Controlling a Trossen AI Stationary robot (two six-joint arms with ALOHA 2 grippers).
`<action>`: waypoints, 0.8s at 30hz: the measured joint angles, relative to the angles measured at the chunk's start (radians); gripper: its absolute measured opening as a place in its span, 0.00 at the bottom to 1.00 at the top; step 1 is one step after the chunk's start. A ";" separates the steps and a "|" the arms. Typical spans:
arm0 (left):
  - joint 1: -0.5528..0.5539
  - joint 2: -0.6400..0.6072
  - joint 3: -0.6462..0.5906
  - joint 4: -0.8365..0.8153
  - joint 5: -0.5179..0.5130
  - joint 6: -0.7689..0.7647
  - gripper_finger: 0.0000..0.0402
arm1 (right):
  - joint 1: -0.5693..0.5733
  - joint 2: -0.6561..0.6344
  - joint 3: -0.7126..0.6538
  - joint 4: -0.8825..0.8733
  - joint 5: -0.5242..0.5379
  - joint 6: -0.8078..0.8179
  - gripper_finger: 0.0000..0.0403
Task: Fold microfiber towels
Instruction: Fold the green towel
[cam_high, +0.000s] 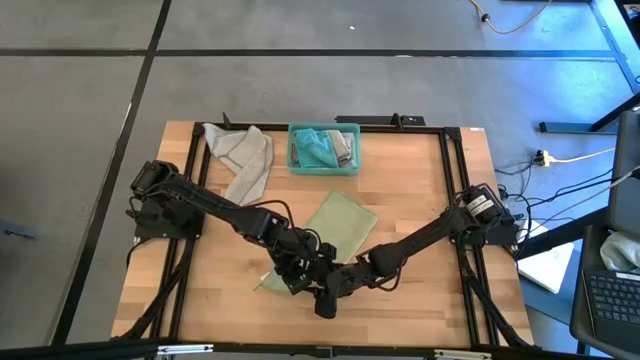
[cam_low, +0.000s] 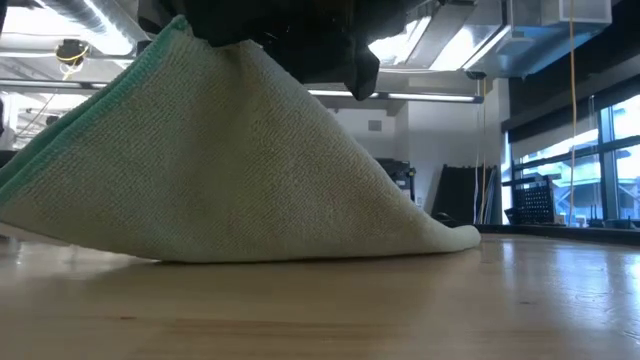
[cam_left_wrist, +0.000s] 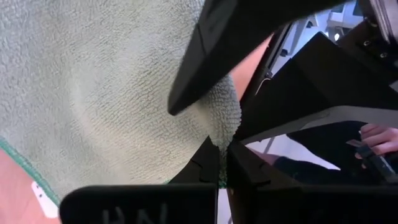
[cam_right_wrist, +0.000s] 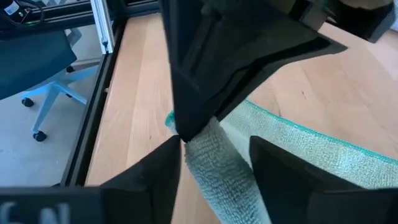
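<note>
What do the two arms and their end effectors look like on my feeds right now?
Both arms are dark, jointed and slim. The left arm and right arm each have black cables looping along the links. The right arm's base carries a small white label. The left end effector and right end effector have black, angular, wedge-shaped fingers; pale embossed lettering shows on each wrist housing.

Grey floor (cam_high: 300, 85) (dark seams), ceiling lights (cam_low: 440, 45), tall windows (cam_low: 600, 160).

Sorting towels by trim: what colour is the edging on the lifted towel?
Teal-green edging on the pale green microfiber towel, clearest in the low view.
</note>
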 joint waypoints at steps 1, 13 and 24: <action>0.000 0.000 0.000 0.001 -0.001 0.010 0.01 | 0.000 0.000 0.000 0.000 -0.003 0.000 0.45; 0.000 0.000 0.000 0.012 -0.015 0.155 0.01 | 0.001 0.000 0.002 -0.004 -0.041 0.000 0.21; 0.000 0.000 0.002 0.009 -0.011 0.203 0.08 | 0.009 0.003 0.000 -0.025 -0.101 0.055 0.03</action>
